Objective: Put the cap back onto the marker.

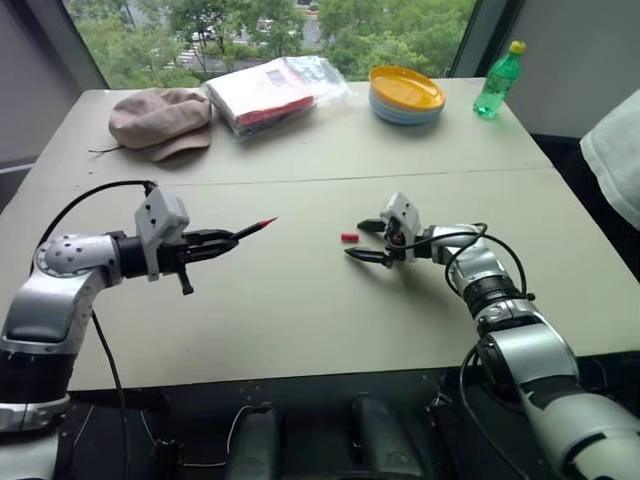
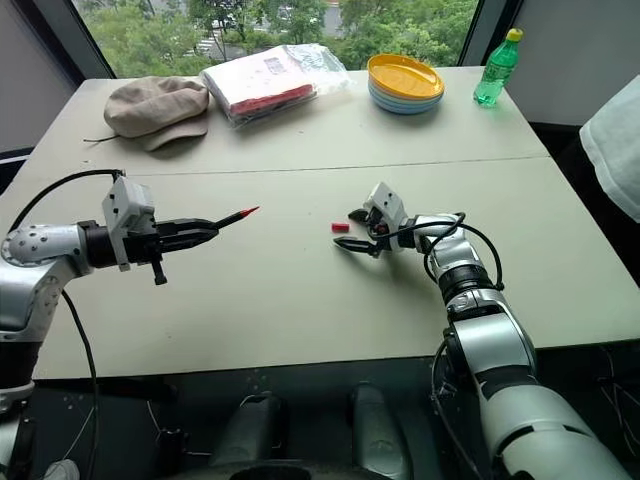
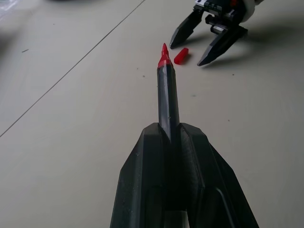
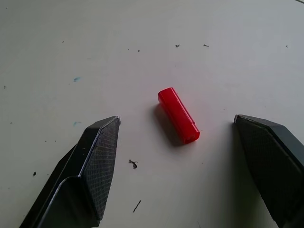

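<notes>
We see the left gripper (image 1: 228, 238) closed on the marker (image 1: 254, 229), held above the table (image 1: 300, 300). The right gripper (image 1: 362, 241) is open, with the cap (image 4: 178, 115) lying on the table between its fingers.

A test room or lab is suggested by a plain beige folding table (image 1: 300, 300) set against a large window (image 1: 270, 25) onto green trees, with household props laid along its far edge.
</notes>
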### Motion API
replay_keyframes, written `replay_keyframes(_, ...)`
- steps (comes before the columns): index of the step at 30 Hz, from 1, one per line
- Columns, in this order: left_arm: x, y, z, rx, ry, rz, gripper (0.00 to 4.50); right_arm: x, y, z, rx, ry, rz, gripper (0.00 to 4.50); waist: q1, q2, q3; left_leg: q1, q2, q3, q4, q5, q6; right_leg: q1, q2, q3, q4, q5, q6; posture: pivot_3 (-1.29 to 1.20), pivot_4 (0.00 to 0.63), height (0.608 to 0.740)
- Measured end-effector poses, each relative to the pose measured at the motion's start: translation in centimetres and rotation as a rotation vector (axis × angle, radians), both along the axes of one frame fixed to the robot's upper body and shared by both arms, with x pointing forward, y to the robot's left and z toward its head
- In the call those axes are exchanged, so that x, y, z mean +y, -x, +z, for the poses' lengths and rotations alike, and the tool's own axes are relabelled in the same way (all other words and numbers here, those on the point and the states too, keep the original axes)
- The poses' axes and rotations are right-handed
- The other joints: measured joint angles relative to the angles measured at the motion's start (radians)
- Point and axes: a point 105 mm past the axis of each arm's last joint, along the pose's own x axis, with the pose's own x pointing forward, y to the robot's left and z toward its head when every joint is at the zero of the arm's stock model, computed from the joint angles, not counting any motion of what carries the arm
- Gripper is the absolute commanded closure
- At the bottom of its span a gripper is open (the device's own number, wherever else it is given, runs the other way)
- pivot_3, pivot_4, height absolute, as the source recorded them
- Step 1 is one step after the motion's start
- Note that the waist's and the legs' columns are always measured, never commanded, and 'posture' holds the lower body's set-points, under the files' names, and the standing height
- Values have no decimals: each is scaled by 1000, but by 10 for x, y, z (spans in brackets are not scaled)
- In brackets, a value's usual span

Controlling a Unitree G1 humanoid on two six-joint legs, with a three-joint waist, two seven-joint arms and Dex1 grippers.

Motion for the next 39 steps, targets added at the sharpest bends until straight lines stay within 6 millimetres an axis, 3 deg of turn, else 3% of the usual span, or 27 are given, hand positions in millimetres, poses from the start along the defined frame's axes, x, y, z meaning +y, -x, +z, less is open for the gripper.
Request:
replay_keyframes(13, 3, 0, 2, -8, -22, 2, 4473, 6, -2, -1, 9, -12, 1, 522, -6, 0, 0, 1, 0, 0, 0, 0, 0, 0, 0, 0, 1, 0, 0, 0, 150, 740)
replay_keyframes(16, 3, 0, 2, -8, -22, 3, 4500, 7, -2, -2, 13, -16, -2, 1370, -8, 0, 0, 1, 0, 0, 0, 0, 0, 0, 0, 0, 1, 0, 0, 0, 150, 740)
replay_keyframes(22, 3, 0, 2, -9, -22, 8, 4500, 8, -3, -3, 2, 6, 6, 4420, -8, 0, 0, 1, 0, 0, 0, 0, 0, 0, 0, 0, 1, 0, 0, 0, 150, 740)
replay_keyframes(34, 4, 0, 1, -14, -24, 13, 4500, 17, 1, -4, -47, 38, 56, 4469, -23, 0, 0, 1, 0, 0, -1, 0, 0, 0, 0, 0, 1, 0, 0, 0, 150, 740)
replay_keyframes(39, -5, -3, -6, -63, -117, -70, 4500, 11, 7, 16, -160, 159, 152, 4469, -16, 1, 0, 0, 0, 0, -1, 0, 0, 0, 0, 0, 1, 0, 0, 0, 150, 740)
